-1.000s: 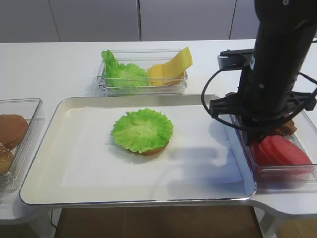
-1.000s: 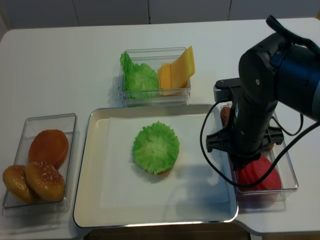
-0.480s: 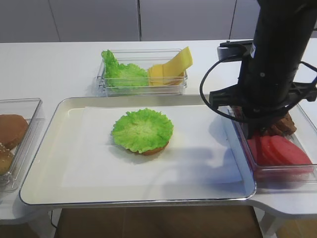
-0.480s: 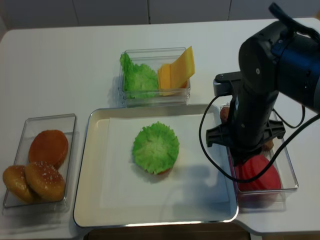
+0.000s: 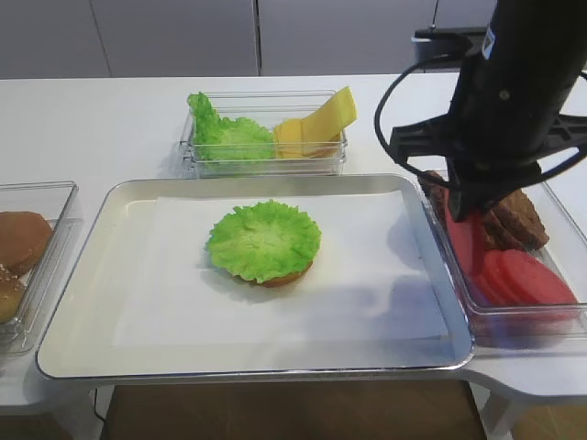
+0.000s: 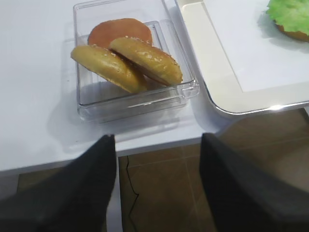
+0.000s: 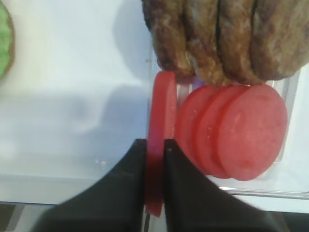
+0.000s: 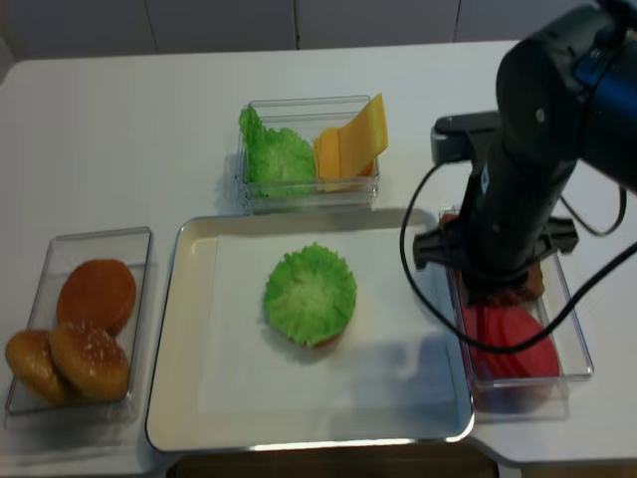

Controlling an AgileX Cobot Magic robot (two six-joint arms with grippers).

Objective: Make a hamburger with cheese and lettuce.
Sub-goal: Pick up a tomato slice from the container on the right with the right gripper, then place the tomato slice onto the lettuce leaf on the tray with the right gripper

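Red tomato slice (image 7: 161,140) pinched in right gripper (image 7: 154,159), three more slices (image 7: 231,130) below, left gripper (image 6: 157,193) spread.

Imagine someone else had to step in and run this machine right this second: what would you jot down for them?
Right gripper: shut on a red slice, held on edge above the right-hand container of red slices and brown patties.
Left gripper: open, empty, hanging off the table edge near the bun box.
Done: the lettuce lies on a bun half on the tray.
Left: the cheese sits in the back box beside spare lettuce; no cheese or top bun placed yet.
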